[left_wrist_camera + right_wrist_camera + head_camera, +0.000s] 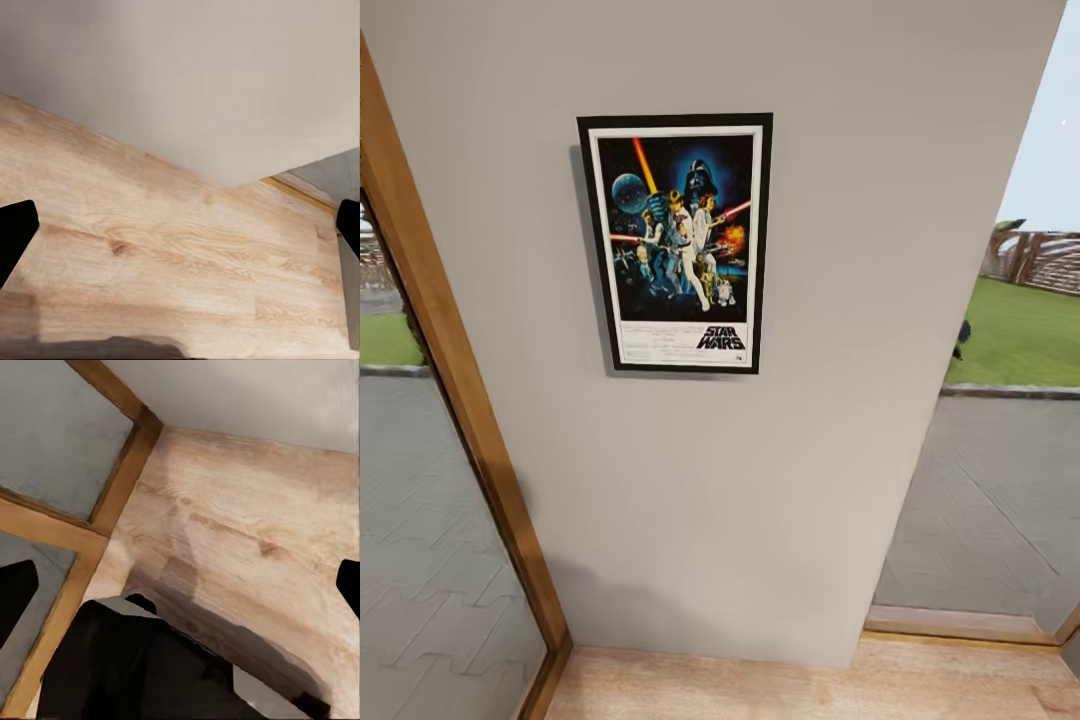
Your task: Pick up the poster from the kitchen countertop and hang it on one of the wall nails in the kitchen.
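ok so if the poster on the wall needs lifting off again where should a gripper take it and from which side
Probably by the thin black frame of the poster, at one long side edge. It hangs flat against the wall, upright, so the face gives nothing to pinch. Come in from the side, fingers closing front to back over the edge. Its left edge casts a shadow, hinting at a small gap behind. Both grippers look open.

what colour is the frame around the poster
Black, thin, with a white border inside it; the poster shows best in the head view.

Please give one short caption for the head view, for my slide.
Framed Star Wars poster hanging upright on the off-white wall between two wood-framed windows.
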